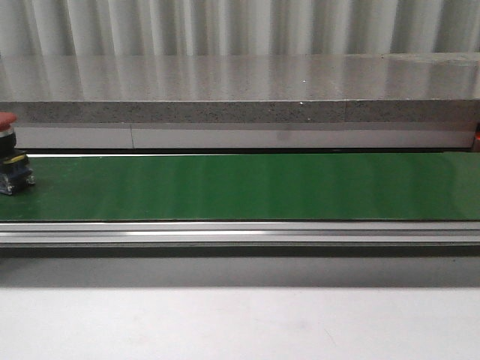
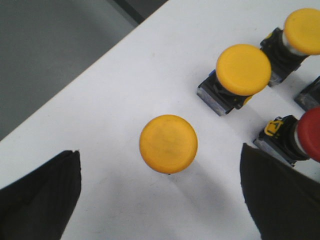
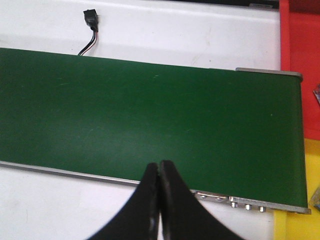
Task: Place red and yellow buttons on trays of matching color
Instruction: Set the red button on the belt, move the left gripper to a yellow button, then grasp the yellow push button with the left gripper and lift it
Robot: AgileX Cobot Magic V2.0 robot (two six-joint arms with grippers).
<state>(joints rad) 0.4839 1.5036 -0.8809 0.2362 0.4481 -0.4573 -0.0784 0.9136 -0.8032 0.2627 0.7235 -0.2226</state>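
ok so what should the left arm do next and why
Probably lower the left gripper straight down over the yellow button and close. Its fingers are open, the button sits roughly between them and apart from the other buttons, and nothing is held.

A green conveyor belt point(image 1: 247, 186) spans the full width of the front view, at mid-height. An aluminium rail point(image 1: 240, 233) runs along its lower edge. A grey speckled stone ledge point(image 1: 240, 112) lies above the belt, backed by corrugated metal wall point(image 1: 240, 26) at the top of the frame. In the right wrist view, a black cable connector point(image 3: 91, 21) lies on the white surface point(image 3: 175, 35) at upper left.
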